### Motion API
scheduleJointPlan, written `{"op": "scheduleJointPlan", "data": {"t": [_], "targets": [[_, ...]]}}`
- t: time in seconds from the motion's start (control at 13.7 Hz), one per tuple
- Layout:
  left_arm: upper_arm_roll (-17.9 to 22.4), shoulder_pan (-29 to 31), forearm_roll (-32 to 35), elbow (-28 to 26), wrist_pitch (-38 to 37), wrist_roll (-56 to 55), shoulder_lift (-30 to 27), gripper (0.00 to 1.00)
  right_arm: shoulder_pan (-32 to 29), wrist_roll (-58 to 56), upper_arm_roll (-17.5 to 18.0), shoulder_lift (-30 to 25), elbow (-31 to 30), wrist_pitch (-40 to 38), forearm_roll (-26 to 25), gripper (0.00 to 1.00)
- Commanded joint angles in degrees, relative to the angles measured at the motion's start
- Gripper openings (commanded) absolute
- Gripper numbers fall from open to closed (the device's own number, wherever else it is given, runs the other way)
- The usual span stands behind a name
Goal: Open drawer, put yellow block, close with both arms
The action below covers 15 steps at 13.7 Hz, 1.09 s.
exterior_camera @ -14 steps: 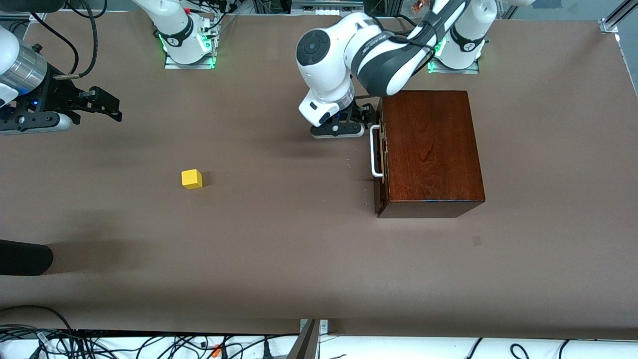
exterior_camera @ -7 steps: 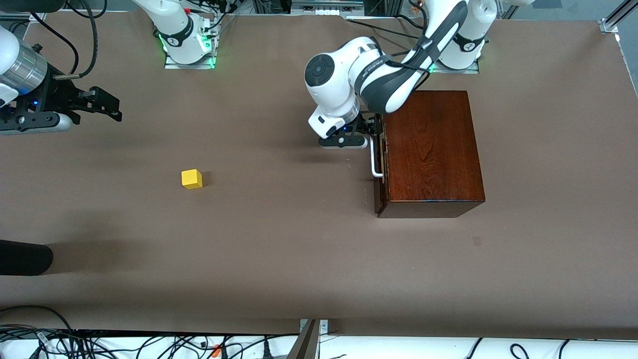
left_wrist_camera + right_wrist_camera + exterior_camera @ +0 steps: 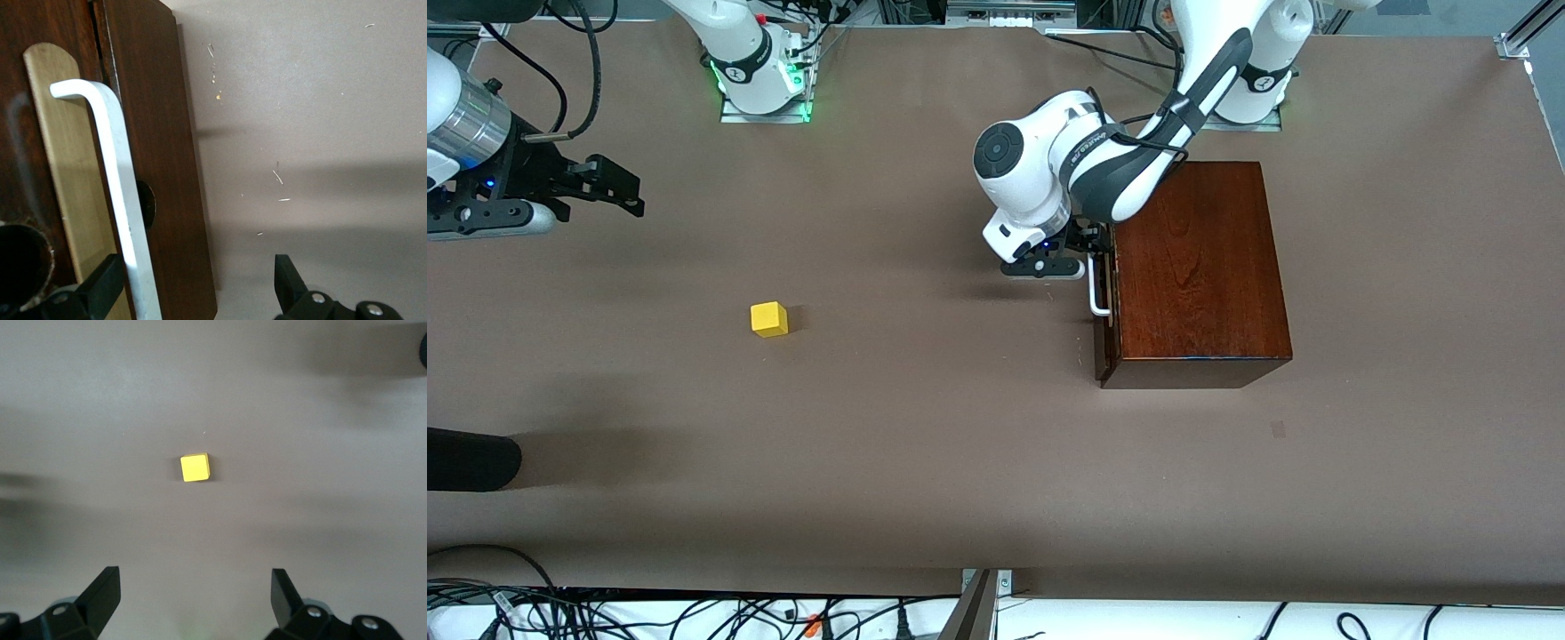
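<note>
Left gripper (image 3: pixel 1096 249) has come down to the one drawer's (image 3: pixel 1108 293) white handle (image 3: pixel 1096 289), jaws wide astride the bar, gripping nothing; drawer shut. One yellow block (image 3: pixel 769 318) sits on the table (image 3: pixel 925 462) toward the right arm's end. Right gripper (image 3: pixel 618 188) waits spread wide, empty.

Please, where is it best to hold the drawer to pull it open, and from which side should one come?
Probably by the white handle on the drawer front. Its bar stands off the wood, leaving a gap for one finger. Come from in front of the drawer, as the open left end effector does, straddling the bar.
</note>
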Motion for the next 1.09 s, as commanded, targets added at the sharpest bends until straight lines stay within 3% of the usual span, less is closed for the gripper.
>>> {"op": "scheduleJointPlan", "data": {"t": [0.0, 1.02], "targets": [[-0.09, 0.1, 1.44, 1.95, 0.29, -0.4, 1.54, 1.0, -0.63, -0.57, 0.19, 0.87, 1.54, -0.61, 0.85, 1.0], [-0.18, -0.51, 0.74, 6.79, 1.95, -2.42, 5.76, 1.0, -0.54, -1.89, 0.19, 2.37, 2.07, 0.54, 1.91, 1.0]]}}
